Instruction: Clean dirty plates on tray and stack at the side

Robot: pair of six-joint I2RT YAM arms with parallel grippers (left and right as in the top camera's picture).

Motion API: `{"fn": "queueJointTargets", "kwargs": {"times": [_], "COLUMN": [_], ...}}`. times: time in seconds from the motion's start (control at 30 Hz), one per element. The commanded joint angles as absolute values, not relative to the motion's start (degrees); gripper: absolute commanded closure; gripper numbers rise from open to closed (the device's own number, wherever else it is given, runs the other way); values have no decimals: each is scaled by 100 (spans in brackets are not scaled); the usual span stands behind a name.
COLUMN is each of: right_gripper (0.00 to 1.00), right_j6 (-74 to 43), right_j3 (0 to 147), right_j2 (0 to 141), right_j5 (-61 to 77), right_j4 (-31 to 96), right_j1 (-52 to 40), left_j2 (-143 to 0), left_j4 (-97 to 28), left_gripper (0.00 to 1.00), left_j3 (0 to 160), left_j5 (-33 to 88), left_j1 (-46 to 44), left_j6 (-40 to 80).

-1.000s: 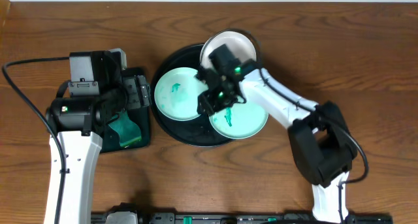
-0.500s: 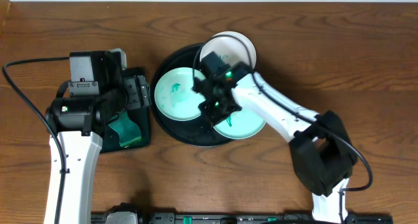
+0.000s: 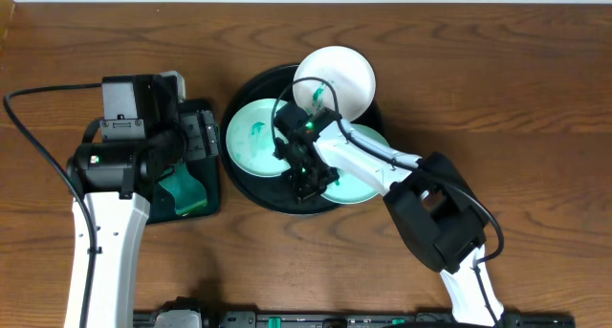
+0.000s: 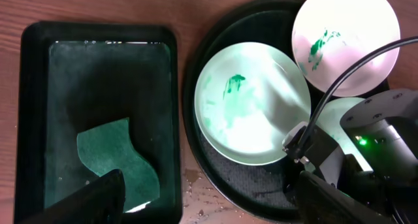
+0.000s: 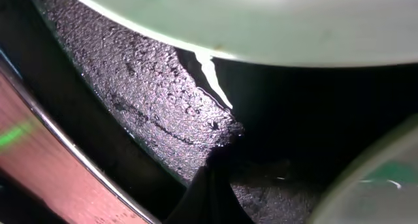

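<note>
The round black tray point(image 3: 251, 189) holds three plates. A mint plate point(image 3: 256, 137) with a teal smear lies at its left. A second mint plate point(image 3: 361, 180) lies at the right, partly under my right arm. The white plate point(image 3: 337, 72) with a teal smear rests on the back rim. My right gripper point(image 3: 305, 181) is low on the tray floor between the two mint plates, fingers together with nothing between them point(image 5: 215, 185). My left gripper point(image 4: 209, 208) is open and empty, high above the rectangular tray and the round tray's left edge.
A small rectangular black tray point(image 3: 212, 189) at the left holds a green sponge point(image 4: 117, 160). Water drops lie on the wood point(image 4: 196, 185) between the two trays. My right arm point(image 3: 382, 165) crosses the right mint plate.
My right gripper has moved toward the front across the round tray and dropped lower, uncovering the white plate. The left arm has not moved.
</note>
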State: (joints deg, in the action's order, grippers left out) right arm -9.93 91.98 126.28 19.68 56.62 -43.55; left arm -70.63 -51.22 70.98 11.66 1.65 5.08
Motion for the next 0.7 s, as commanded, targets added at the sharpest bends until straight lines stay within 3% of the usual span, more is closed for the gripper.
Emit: {"fn": "queueJointTargets", "kwargs": {"times": [0.0,0.67], "right_gripper": [99,99], "right_j6": [-1179,-1841], "right_j3": [9203,9201], "right_j2": [12650,12650], "right_j5": [1704,580], "right_j4": [5837,6587], "right_j1": [-4381,-3881], "left_j2": [-7074,-7074], "left_j4": [-5137,-5135], "left_gripper": [17,17], "left_j3": [7181,7181], "left_j5": [1133,1133], "left_j1": [156,156], "left_j6": [475,475]}}
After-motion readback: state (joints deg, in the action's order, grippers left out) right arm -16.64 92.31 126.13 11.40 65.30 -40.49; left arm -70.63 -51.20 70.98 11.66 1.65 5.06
